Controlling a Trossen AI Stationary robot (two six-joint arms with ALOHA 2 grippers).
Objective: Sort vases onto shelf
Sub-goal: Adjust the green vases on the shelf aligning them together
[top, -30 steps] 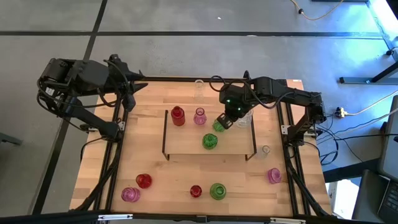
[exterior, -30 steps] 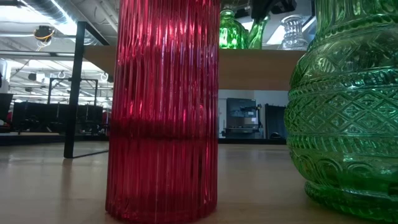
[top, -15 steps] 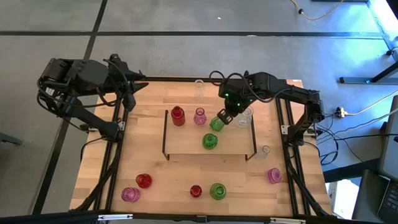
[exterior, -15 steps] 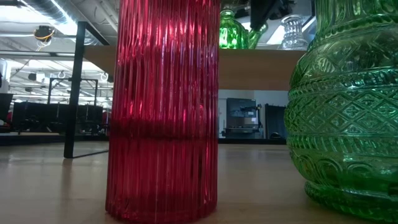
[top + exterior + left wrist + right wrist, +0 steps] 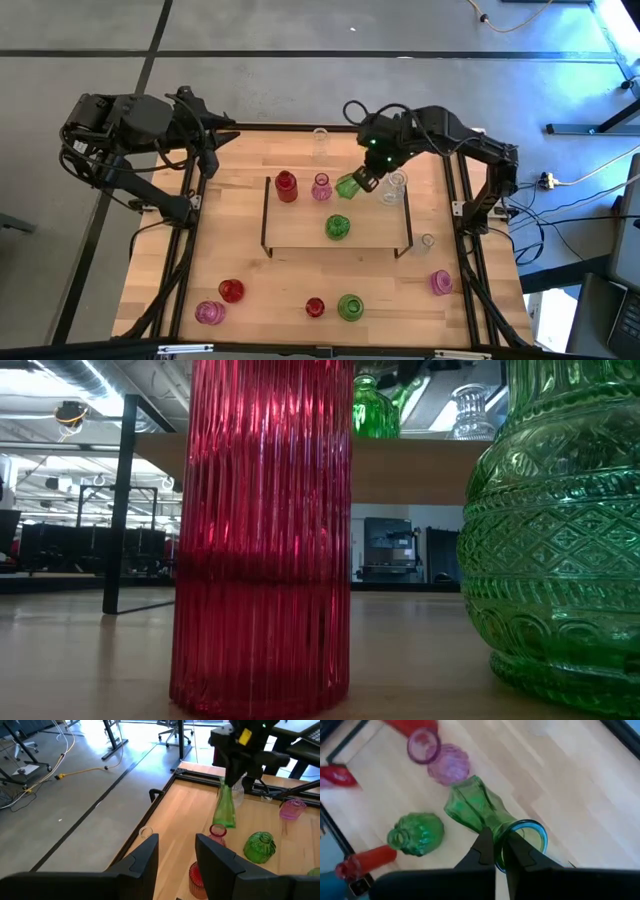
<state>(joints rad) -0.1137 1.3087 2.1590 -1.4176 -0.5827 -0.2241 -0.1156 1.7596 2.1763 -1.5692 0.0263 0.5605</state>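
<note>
My right gripper [image 5: 366,178] is shut on a green bottle-shaped vase [image 5: 347,187], held above the far side of the light-wood shelf [image 5: 300,238]. On the shelf stand a red vase [image 5: 286,186], a pink vase [image 5: 321,187], a round green vase [image 5: 337,227] and a clear vase [image 5: 394,187]. My left gripper [image 5: 175,854] is open with nothing between its fingers, raised over the table's far left corner [image 5: 213,140]. My right gripper holds the green vase by the rim of its mouth [image 5: 501,845], one finger inside the opening and one outside. The fingers come from above, slanting down. The vase hangs below them, tilted, its base [image 5: 224,820] clear of the shelf.
On the table stand a clear vase [image 5: 320,140] at the far edge, a small clear one [image 5: 427,241] and a pink one [image 5: 441,282] at the right, and green [image 5: 350,307], red [image 5: 315,307], red [image 5: 231,291] and pink [image 5: 209,313] vases along the near edge.
My right gripper has gone up and a little toward the table's far edge with the green bottle-shaped vase. The vase has risen with it and hangs tilted over the shelf.
</note>
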